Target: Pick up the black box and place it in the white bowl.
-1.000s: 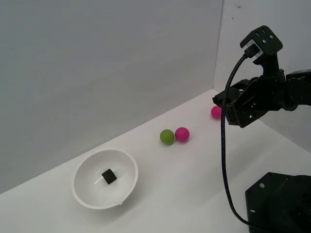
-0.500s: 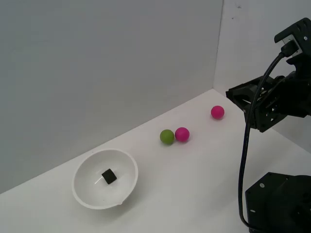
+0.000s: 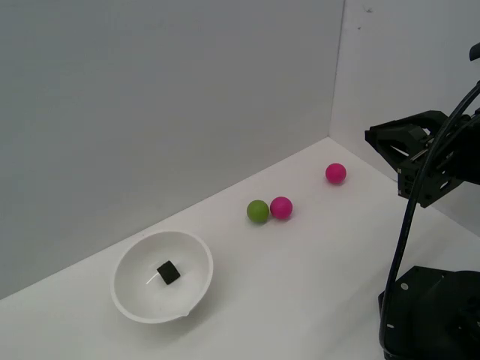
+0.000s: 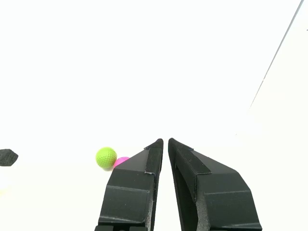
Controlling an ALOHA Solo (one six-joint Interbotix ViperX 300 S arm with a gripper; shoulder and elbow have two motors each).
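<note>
The black box (image 3: 168, 272), a tiny matte cube, lies inside the white bowl (image 3: 140, 306) at the exterior view's lower left. In the wrist view the black box (image 4: 7, 157) shows as a dark patch at the frame's edge, and the bowl is washed out by glare. My gripper (image 3: 373, 136) hangs in the air at the exterior view's right, far from the bowl and above the table. Seen from the wrist, the gripper (image 4: 165, 140) has its two black fingers nearly touching at the tips, with nothing between them.
A green ball (image 3: 257, 211) and a pink ball (image 3: 281, 207) touch each other mid-table. Another pink ball (image 3: 335, 173) lies farther back near the wall corner. The black robot base (image 3: 431, 311) fills the lower right. Grey walls close the back.
The arm has pulled back toward the exterior view's right, uncovering the far pink ball. The box, the bowl and the balls have not moved.
</note>
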